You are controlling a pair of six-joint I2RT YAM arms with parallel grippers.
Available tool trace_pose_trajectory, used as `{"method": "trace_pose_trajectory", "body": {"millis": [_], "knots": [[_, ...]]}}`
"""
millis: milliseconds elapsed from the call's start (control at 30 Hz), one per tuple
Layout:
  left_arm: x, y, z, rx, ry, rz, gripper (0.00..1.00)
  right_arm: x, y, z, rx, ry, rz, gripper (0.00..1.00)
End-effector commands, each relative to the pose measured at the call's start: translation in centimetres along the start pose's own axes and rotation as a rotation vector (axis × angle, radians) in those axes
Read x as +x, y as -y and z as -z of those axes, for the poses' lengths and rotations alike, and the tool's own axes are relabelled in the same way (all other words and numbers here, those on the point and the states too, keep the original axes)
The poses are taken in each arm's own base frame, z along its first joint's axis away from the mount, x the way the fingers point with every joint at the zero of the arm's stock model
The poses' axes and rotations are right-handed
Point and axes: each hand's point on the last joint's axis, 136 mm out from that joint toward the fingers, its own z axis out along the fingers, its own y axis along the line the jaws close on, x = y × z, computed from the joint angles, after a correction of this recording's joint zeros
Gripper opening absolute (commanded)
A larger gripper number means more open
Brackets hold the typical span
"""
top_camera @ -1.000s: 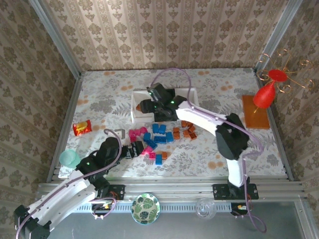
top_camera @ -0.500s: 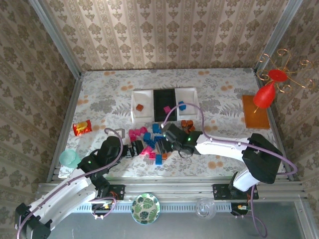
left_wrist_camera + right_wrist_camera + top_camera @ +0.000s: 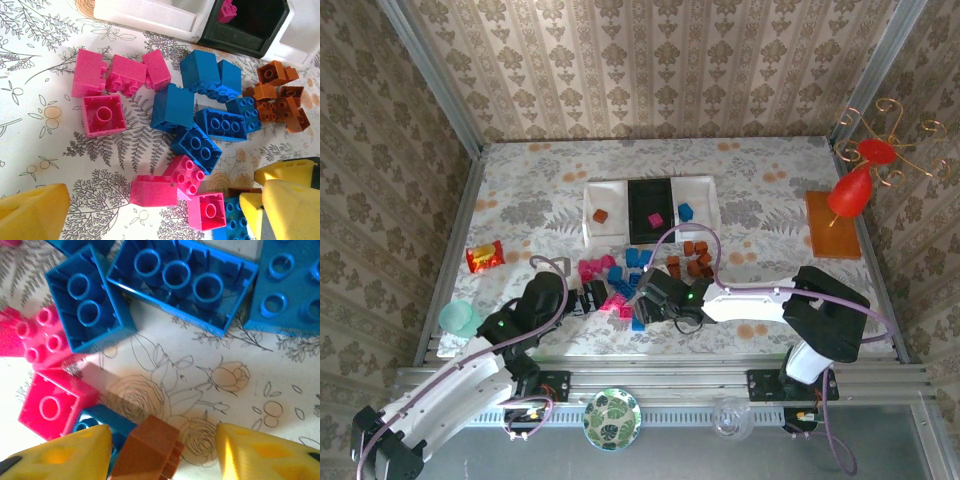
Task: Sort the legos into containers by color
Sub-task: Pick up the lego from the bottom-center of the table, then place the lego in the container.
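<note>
- Left pincer (image 3: 156, 214) wide open, empty, over a pink square plastic brick (image 3: 206, 210), bottom of frame.
- Right pincer (image 3: 162, 442) half-open, straddling a brown-orange plastic brick (image 3: 147, 450) on the tabletop, bottom centre; not clamped.

I see blue, pink and brown legos (image 3: 215, 125) on the desk's (image 3: 520, 190) grey-and-orange floral print. The black tray (image 3: 642, 198) holds pink; white trays (image 3: 610, 196) beside it hold brown and blue.
</note>
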Motion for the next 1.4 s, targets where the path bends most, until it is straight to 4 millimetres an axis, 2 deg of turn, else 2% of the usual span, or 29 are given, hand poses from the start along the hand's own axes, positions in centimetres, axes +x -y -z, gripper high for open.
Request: {"method": "trace_pose_trajectory", "body": {"millis": [0,133,367,700,867,1000,1133,1267,1367], "knots": [[0.1,-0.2,-0.1,-0.003,-0.002,-0.018,1.0,0.2,0.7,-0.3,0.026,0.025,-0.055,0.53],[0.0,-0.3,-0.1,-0.002,-0.002,-0.019,1.0,0.5,0.8,-0.4,0.021,0.015,-0.06,0.43],[-0.2,-0.3,-0.1,-0.003,-0.005,-0.022,1.0,1.1,1.9,0.3,0.04,0.021,-0.074,0.33],[-0.5,-0.2,0.0,-0.001,-0.008,-0.028,1.0,-0.6,5.2,3.9,0.086,0.091,-0.102,0.31],[-1.3,-0.8,0.8,-0.053,0.009,-0.041,1.0,-4.2,4.3,6.6,0.015,0.171,-0.085,0.29],[-2.4,-1.1,2.0,-0.086,0.049,-0.062,1.0,-8.4,1.8,7.7,-0.053,0.223,-0.051,0.28],[-2.9,-1.6,2.9,-0.117,0.069,-0.059,1.0,-13.4,-1.4,7.1,-0.125,0.264,-0.04,0.27],[-2.5,-2.9,3.2,-0.176,0.057,-0.043,1.0,-19.2,-4.7,6.3,-0.211,0.309,-0.054,0.26],[-2.0,-3.3,3.3,-0.189,0.045,-0.028,1.0,-23.2,-5.4,5.1,-0.199,0.339,-0.058,0.26]]}}
